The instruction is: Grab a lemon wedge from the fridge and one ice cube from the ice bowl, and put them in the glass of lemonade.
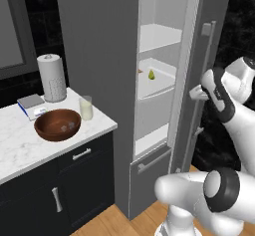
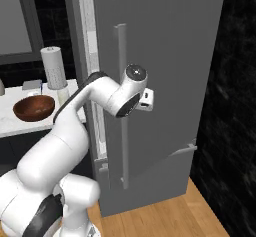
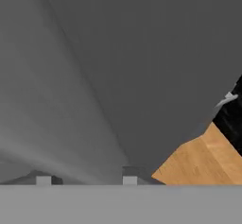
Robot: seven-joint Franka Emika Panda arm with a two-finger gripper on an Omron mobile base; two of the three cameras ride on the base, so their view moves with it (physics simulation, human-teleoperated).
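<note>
The grey fridge (image 1: 99, 56) stands with its door (image 2: 165, 56) swung partly open. On a white middle shelf inside lies the tiny yellow-green lemon wedge (image 1: 151, 74). My gripper (image 1: 194, 93) is up against the door's long vertical bar handle (image 2: 120, 131). In the hand view the gripper (image 3: 86, 180) has its fingertips apart, close to the grey door surface; whether the bar lies between them I cannot tell. On the marble counter (image 1: 20, 145) to the left sit the reddish-brown ice bowl (image 1: 57, 124) and, beside it, the glass of lemonade (image 1: 86, 108).
A white paper towel roll (image 1: 52, 77) and a small blue-and-white box (image 1: 31, 105) stand behind the bowl. A small orange-brown item (image 1: 140, 71) lies left of the wedge. Dark cabinets (image 1: 74, 180) run under the counter. Wood floor (image 3: 203, 161) shows below the door.
</note>
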